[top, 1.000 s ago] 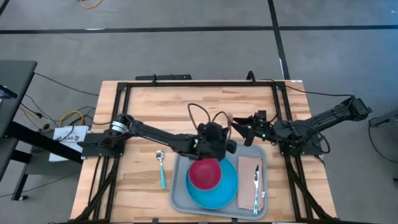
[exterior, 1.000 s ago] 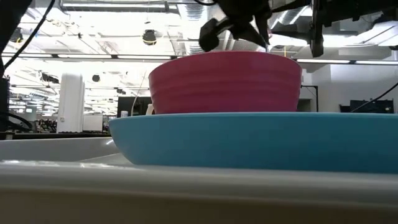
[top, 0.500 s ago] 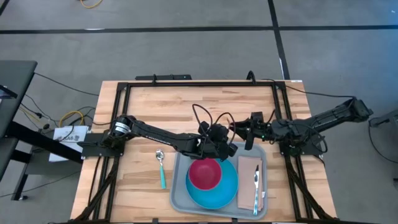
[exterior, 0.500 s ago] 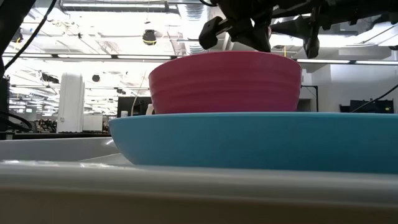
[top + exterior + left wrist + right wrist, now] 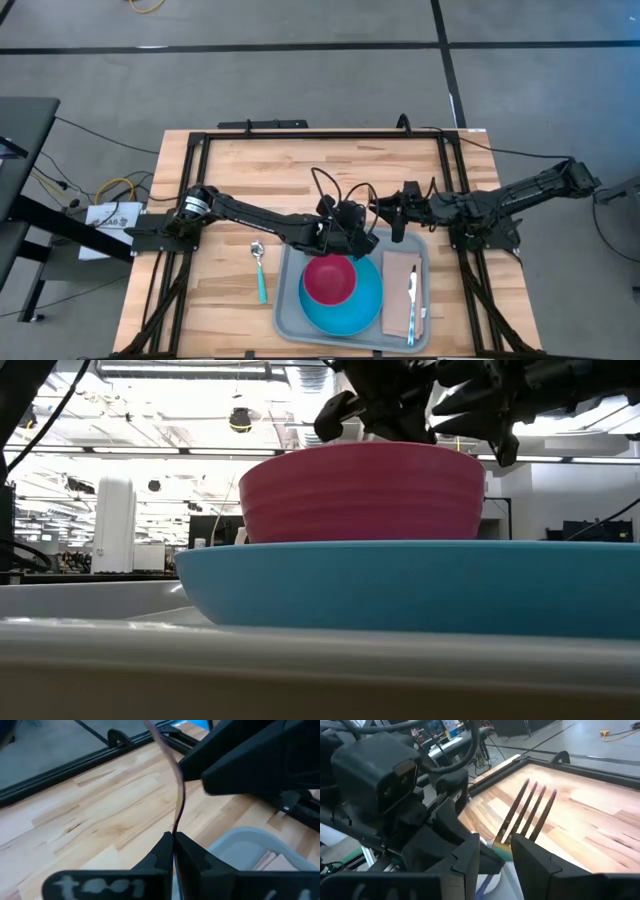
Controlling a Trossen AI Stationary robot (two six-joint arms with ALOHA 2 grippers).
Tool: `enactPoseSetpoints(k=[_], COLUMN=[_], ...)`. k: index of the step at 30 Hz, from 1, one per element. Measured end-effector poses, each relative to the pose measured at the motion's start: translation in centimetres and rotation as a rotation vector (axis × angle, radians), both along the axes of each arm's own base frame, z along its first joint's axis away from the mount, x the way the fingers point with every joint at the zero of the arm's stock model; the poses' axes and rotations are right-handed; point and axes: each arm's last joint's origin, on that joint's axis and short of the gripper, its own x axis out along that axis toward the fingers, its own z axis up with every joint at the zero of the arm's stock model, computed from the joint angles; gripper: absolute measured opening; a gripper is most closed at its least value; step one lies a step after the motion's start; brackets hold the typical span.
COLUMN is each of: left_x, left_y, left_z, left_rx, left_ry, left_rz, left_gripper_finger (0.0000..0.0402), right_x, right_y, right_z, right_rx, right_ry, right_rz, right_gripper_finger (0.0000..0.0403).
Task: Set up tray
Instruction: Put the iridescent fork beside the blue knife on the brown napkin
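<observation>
Overhead camera looks straight down; low one sits level in front of the plate; both wrist cameras closely share the fork

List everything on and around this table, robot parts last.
table: one, light wood, black frame around it
tray: one, light grey, near edge of the table
plate: one, blue, on the tray
bowl: one, pink-red, on the plate
napkin: one, tan, on the tray beside the plate
utensil: one, silver, lying on the napkin; type unclear
spoon: one, teal handle, on the table beside the tray
fork: one, purplish sheen, in the air between the grippers
left gripper: shut on the fork
right gripper: at the fork, facing the left gripper
</observation>
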Motion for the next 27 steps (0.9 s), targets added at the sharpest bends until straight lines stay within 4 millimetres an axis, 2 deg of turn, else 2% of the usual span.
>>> enactPoseSetpoints(k=[5,12,19,27], left_x=[-0.1,-0.2,-0.1,0.5], left_y=[-0.2,-1.7,-3.1,-4.7], left_z=[0.0,0.0,0.5,2.0], left_rx=[-0.033,-0.074,-0.107,-0.075], left_ry=[-0.029,-0.027,-0.095,-0.220], left_rz=[0.022,-0.050,-0.088,-0.192], left_gripper_finger=[0.0001,0.0000,0.0000,0.0000], right_x=[-0.1,-0.8,-3.1,-6.0], right_y=[0.0,0.2,0.0,0.0], right_z=[0.0,0.4,2.4,1.8], right_rx=[-0.002,0.028,0.064,0.147], right_ry=[0.002,0.010,-0.095,0.029], right_rz=[-0.007,0.124,0.231,0.418], right_gripper_finger=[0.0110,0.0110,0.0110,0.0110])
